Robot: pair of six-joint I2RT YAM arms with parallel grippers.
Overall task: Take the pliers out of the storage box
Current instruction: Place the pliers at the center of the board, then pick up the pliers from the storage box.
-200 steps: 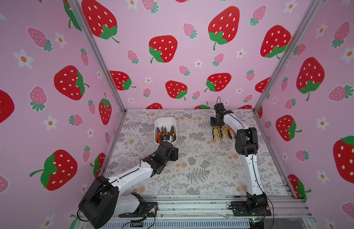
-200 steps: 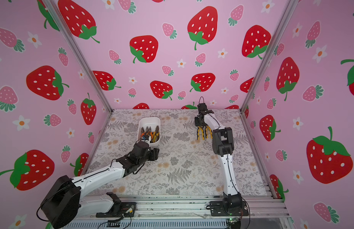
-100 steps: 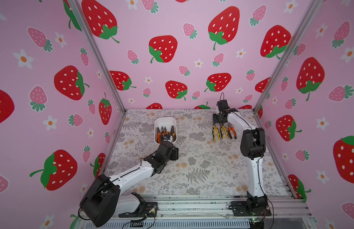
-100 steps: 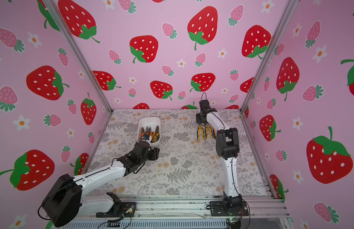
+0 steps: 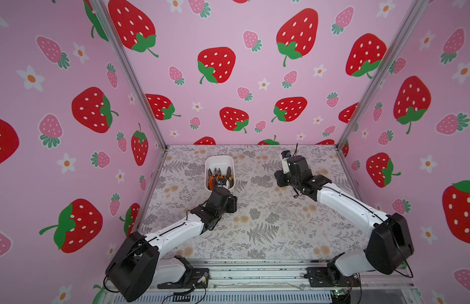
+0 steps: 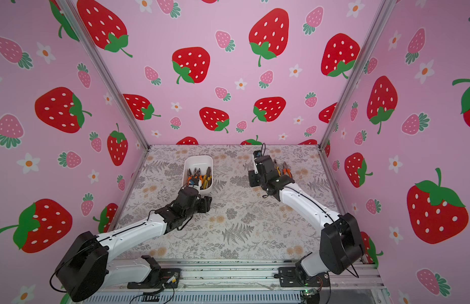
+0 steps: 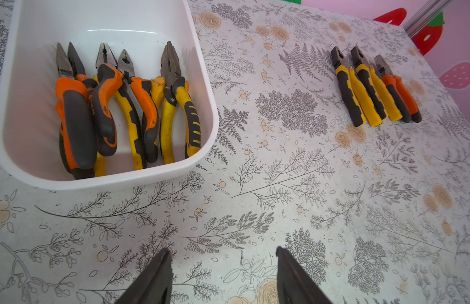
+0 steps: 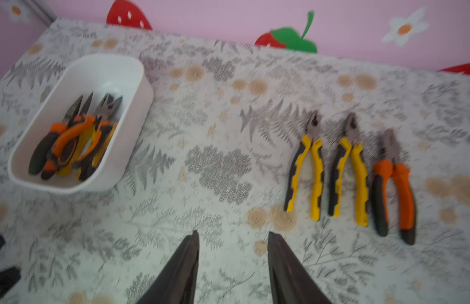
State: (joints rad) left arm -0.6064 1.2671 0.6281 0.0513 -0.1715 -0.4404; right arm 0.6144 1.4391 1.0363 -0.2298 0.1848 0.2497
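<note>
The white storage box [image 5: 219, 158] [image 6: 198, 157] stands at the back left of the table. Several pliers [image 7: 123, 105] [image 8: 76, 136] with orange or yellow handles lie in it, noses pointing to the back. Three more pliers [image 7: 370, 86] [image 8: 347, 168] lie in a row on the table at the back right; in a top view only a yellow pair and the orange pair [image 6: 287, 169] peek past my right wrist. My left gripper [image 7: 222, 250] hangs open and empty just short of the box's near end. My right gripper [image 8: 233, 233] is open and empty, short of the row and a little left of it.
The flower-patterned table [image 5: 254, 218] is closed in by pink strawberry walls at the left, back and right. Between the box wall [image 7: 205, 86] and the row of pliers lies bare table. Both arm bases sit on the rail at the front edge.
My right arm has lifted and drawn back from the row of pliers toward the front. My left arm has hardly moved, and its jaws have narrowed slightly.
</note>
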